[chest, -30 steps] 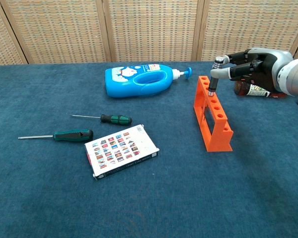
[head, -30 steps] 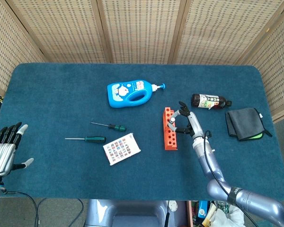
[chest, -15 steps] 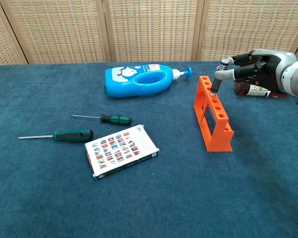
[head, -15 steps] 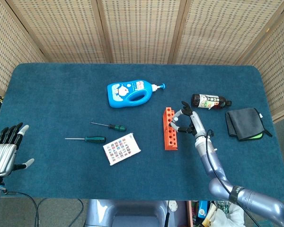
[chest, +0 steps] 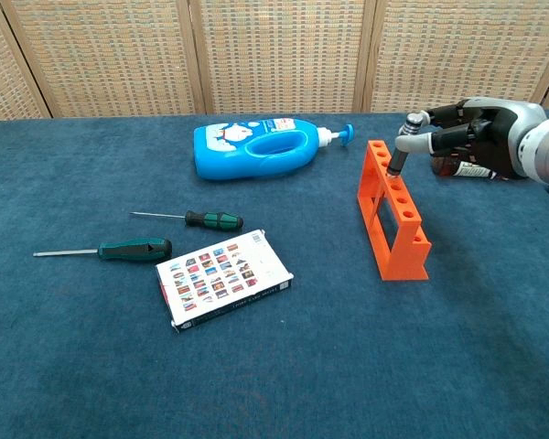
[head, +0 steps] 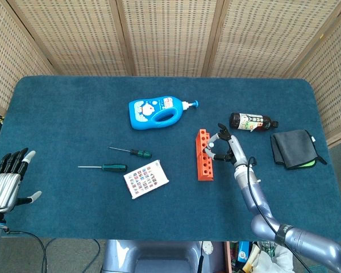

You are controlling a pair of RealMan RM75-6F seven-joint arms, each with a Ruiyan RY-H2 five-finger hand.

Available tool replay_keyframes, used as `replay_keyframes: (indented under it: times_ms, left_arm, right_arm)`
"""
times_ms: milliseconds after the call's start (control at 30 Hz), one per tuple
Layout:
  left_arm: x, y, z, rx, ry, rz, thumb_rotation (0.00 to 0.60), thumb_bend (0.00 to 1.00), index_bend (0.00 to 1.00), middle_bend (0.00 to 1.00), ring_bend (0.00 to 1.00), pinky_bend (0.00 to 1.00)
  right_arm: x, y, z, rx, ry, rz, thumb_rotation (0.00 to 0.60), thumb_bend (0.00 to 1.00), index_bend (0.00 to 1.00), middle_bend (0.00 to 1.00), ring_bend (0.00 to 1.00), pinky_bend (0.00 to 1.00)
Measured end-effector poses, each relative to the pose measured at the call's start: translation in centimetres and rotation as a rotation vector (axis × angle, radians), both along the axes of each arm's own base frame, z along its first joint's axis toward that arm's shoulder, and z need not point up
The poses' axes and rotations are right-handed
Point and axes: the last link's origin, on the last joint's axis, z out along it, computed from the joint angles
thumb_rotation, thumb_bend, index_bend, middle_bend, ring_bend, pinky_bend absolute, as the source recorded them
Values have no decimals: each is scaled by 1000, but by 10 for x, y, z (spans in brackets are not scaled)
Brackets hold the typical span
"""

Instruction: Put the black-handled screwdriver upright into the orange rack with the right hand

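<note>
The right hand [chest: 467,137] is pinching the black-handled screwdriver [chest: 401,154] by its top, tilting it slightly so the shaft is feeding into the middle hole of the orange rack [chest: 392,212] just below its fingertips. The left hand [head: 5,179] is idling, fingers spread, holding nothing.

Orange rack [chest: 392,212] – blue bottle [chest: 261,149] – deep teal table cloth [chest: 348,366]

black-handled screwdriver [chest: 399,159] stands tilted in the middle hole of the orange rack [chest: 392,210].
</note>
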Motion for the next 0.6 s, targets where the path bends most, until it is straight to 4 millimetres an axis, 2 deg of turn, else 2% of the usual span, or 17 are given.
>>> replay_keyframes:
  times_ms: [233, 500, 600]
  left_arm:
    - [0, 0, 0, 1, -1, 2, 600, 0, 0, 0, 0, 0]
    - [-1, 0, 1, 3, -3, 2, 600, 0, 0, 0, 0, 0]
    - [-1, 0, 1, 4, -4, 2, 600, 0, 0, 0, 0, 0]
  right_arm:
    - [1, 1, -3, 16, 13, 21, 600, 307, 596, 0, 0, 0]
    - [3, 2, 0, 11, 11, 56, 600, 285, 442, 0, 0, 0]
    - [2, 1, 2, 5, 10, 61, 600, 231, 359, 0, 0, 0]
